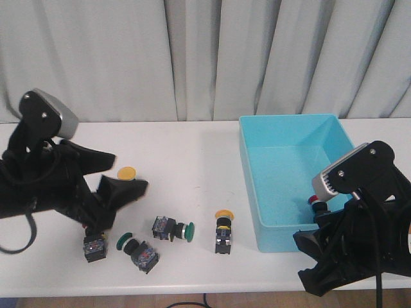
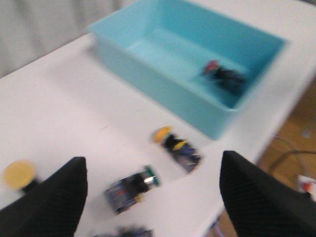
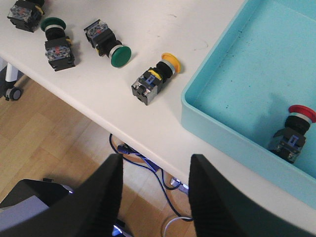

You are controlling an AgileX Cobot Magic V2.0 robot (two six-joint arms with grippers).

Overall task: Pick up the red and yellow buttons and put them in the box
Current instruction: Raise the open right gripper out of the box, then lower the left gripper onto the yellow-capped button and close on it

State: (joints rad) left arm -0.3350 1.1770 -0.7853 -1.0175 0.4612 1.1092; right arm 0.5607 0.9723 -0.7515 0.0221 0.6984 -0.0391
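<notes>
Bench [image 1: 192, 147], white, with a grey curtain [image 1: 192, 58] at 12 o'clock behind it.

Nearest edge, 7 o'clock: one switch with black body [image 1: 94, 248]; its cap is hidden under the left arm in the front view, but the right wrist view shows it is red. Just beside it, a green-capped switch [image 1: 138, 250] lying on its side.

Middle row: second green-capped switch [image 1: 172, 229], on its side, cap toward 3 o'clock. Near it at 3 o'clock, a yellow-capped button [image 1: 223, 230], cap pointing to 12 o'clock, black body toward the near edge; apart from the box.

Left hand [image 1: 122, 187]: fingers spread, nothing between them, over the bench at 9 o'clock. Left wrist view is blurred; both fingertips are in view.

Second yellow-capped button [image 1: 127, 173], just beyond the left hand at 10 o'clock; only the cap shows, the body is hidden by the hand.

Right hand [image 3: 154, 197]: fingers parted, nothing held, out past the near bench edge at 5 o'clock, over wooden floor [image 3: 44, 143] and cables [image 3: 148, 168]. In the front view the hand itself is hard to make out against the black arm.

Box [image 1: 250, 160], light blue, at 2 o'clock. It holds a red-capped button [image 3: 292, 133] in the near right corner, largely hidden by the right arm in the front view.

Labels: small plates on the switch bodies, too small to read. No brand name legible.
</notes>
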